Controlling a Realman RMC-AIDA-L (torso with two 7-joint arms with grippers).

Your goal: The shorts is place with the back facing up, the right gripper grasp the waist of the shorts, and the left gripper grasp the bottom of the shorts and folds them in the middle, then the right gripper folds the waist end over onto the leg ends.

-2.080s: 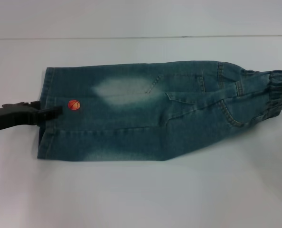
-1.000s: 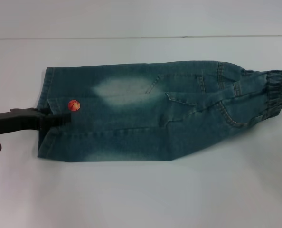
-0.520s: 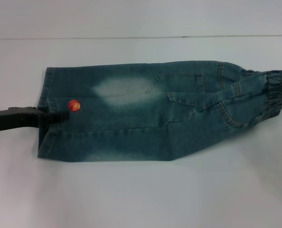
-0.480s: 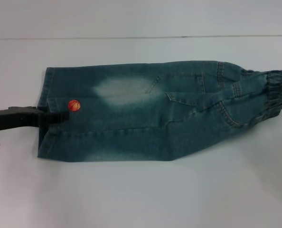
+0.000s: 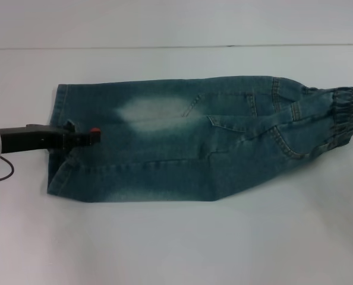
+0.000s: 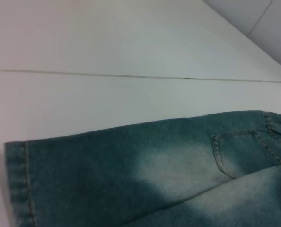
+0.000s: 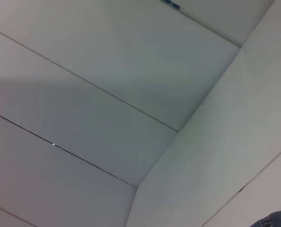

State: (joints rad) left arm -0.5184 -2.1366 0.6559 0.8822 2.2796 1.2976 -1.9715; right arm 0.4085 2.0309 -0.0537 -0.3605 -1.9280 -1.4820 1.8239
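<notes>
Shorts' legs lie mid-table (image 5: 164, 249), not yet halved lengthwise, waist (image 5: 343, 110) held up toward my right. Left gripper (image 5: 84, 137) sits over the leg hems (image 5: 57, 142) by the orange patch; can't tell if it's clamped. Right gripper isn't in view. I judge fold 1 not done yet, waist-over-hems fold left.
</notes>
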